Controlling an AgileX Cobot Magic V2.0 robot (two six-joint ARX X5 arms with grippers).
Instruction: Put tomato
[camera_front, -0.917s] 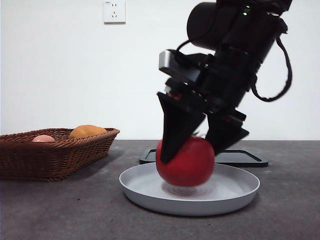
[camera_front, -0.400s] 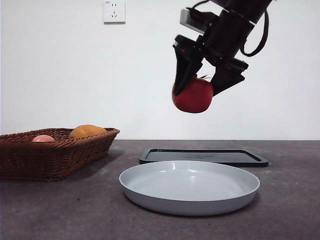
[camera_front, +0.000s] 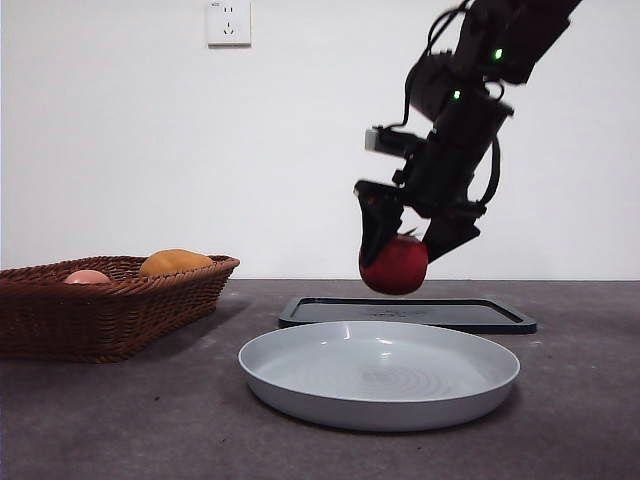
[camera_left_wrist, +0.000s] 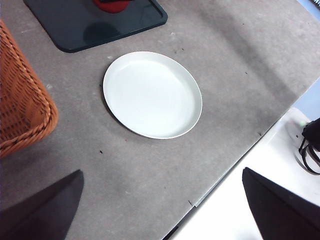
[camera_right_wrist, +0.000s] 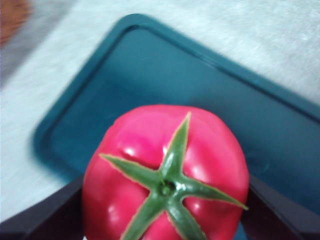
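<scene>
Right end effector (camera_front: 411, 232) gripping glossy round tomato (camera_front: 394, 264)

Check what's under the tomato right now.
The tomato, held in the right gripper, hangs over the dark tray. The tray patch directly beneath it is hidden.

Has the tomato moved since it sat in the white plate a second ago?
Yes. The right gripper holds the tomato off the white plate, up and farther back, now hanging above the dark tray. The basket has not shifted.
</scene>
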